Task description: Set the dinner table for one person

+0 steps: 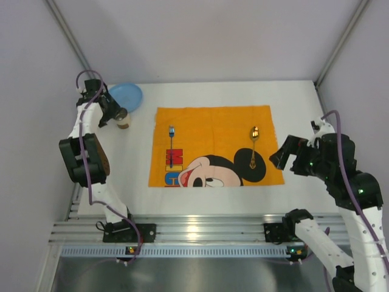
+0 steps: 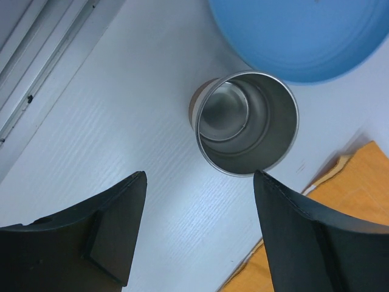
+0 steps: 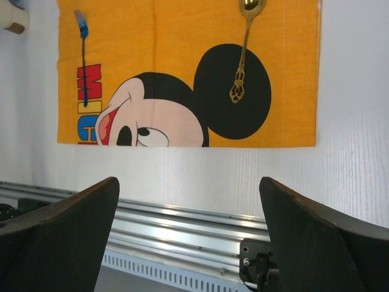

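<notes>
Dinner table [image 1: 213, 94]: white top fills the middle of the overhead view, with the ribbed rail [image 1: 194, 234] along its near edge.

Orange Mickey Mouse cloth [image 1: 213, 131] lies flat at the table's centre.
- Blue fork [image 1: 171, 146] sits on the cloth's left part, tines pointing far.
- Gold spoon [image 1: 253, 146] sits on the right part, bowl far, handle lying over Mickey's black ear.
- The two are well apart, with bare cloth between them.

Blue plate [image 1: 126, 96] sits at the far left corner of the table, off the cloth. Metal cup [image 2: 246, 125] stands upright just beside the plate, mouth open upward, near the cloth's far left corner but on bare white.

Left gripper [image 2: 199, 176]: fingers spread wide, poised above the table just left of the cup. Neither finger touches the cup, and nothing is between them.

Right gripper [image 3: 188, 182]: fingers likewise wide apart and holding nothing. It hangs over the right side of the table, just right of the cloth's near right corner, with its camera looking across the cloth.
</notes>
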Robot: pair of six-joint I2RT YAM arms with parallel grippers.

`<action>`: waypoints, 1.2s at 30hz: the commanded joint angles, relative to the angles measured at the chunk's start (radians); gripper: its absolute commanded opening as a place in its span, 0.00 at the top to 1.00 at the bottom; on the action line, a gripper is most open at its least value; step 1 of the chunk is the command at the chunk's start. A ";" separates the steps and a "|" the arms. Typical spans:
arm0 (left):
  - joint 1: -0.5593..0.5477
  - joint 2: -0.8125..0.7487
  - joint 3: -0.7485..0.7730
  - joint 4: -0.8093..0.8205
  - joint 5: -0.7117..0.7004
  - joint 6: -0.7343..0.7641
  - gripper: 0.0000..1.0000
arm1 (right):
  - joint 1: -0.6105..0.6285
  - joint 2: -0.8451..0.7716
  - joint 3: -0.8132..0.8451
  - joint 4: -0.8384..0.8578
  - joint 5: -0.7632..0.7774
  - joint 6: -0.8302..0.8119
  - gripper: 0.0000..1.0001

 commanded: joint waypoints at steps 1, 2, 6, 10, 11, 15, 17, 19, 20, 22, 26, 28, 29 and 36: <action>0.008 0.047 0.050 0.040 0.040 -0.028 0.24 | 0.011 0.035 -0.002 0.083 0.018 -0.006 0.00; 0.008 0.067 0.053 0.042 0.038 -0.031 0.24 | 0.011 0.042 -0.002 0.088 0.021 -0.009 0.00; 0.010 0.109 0.067 0.074 0.043 -0.040 0.26 | 0.012 0.076 0.005 0.111 0.030 -0.023 0.00; 0.008 0.162 0.108 0.082 0.044 -0.042 0.33 | 0.009 0.104 0.012 0.129 0.041 -0.034 0.00; 0.010 0.185 0.119 0.080 0.038 -0.043 0.37 | 0.011 0.111 0.012 0.132 0.041 -0.037 0.00; 0.010 0.239 0.166 0.083 0.046 -0.039 0.74 | 0.011 0.135 0.009 0.151 0.043 -0.045 0.00; 0.008 0.270 0.186 0.079 0.052 -0.030 0.96 | 0.011 0.142 0.004 0.163 0.041 -0.046 0.00; 0.007 0.284 0.234 0.054 0.072 -0.017 1.00 | 0.011 0.145 0.001 0.171 0.040 -0.051 0.00; 0.005 0.281 0.244 0.043 0.081 -0.016 1.00 | 0.011 0.147 0.001 0.172 0.038 -0.051 0.00; -0.010 0.247 0.255 0.045 0.092 -0.008 1.00 | 0.013 0.144 -0.004 0.178 0.040 -0.052 0.00; -0.111 0.190 0.271 0.057 0.112 0.013 1.00 | 0.012 0.121 -0.030 0.195 0.029 -0.042 0.00; -0.168 0.175 0.286 0.068 0.162 0.038 1.00 | 0.011 0.118 -0.031 0.208 0.018 -0.042 0.00; -0.218 0.175 0.306 0.074 0.181 0.049 1.00 | 0.011 0.119 -0.027 0.214 0.004 -0.040 0.00; -0.534 0.213 0.471 -0.001 0.219 0.127 1.00 | 0.012 0.226 0.073 0.301 -0.103 -0.031 0.00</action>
